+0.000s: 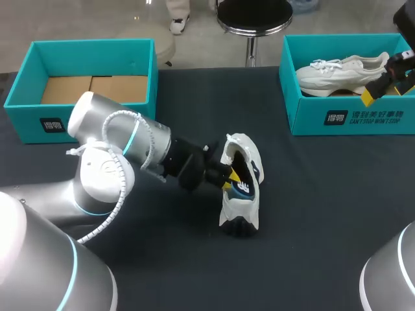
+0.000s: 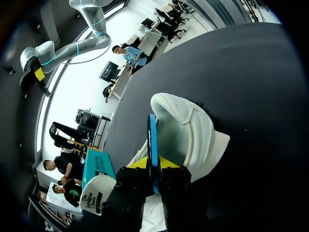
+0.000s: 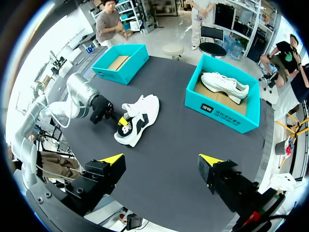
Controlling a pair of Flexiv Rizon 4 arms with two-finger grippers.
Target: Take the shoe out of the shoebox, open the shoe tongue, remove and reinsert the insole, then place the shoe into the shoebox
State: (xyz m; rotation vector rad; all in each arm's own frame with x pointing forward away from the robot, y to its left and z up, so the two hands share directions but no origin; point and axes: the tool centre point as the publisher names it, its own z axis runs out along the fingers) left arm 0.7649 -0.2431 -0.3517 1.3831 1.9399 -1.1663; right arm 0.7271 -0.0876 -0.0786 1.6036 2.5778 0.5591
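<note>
A white shoe [image 1: 241, 188] lies on its side in the middle of the dark table, its opening turned toward my left arm. My left gripper [image 1: 227, 178] reaches into that opening. In the left wrist view the thin blue edge of the insole [image 2: 152, 140] stands between the two yellow tips, and my left gripper [image 2: 153, 164] is shut on it, with the white heel of the shoe [image 2: 190, 128] just ahead. The insole's dark face with a white mark [image 1: 244, 187] shows inside the shoe. My right gripper [image 3: 159, 166] hangs open high above the table, far from the shoe [image 3: 137, 116].
A teal shoebox [image 1: 350, 116] at the back right holds a second white shoe [image 1: 343, 71]. Another teal shoebox [image 1: 26, 103] at the back left shows only its cardboard floor. My right gripper [image 1: 389, 81] hovers in front of the right box.
</note>
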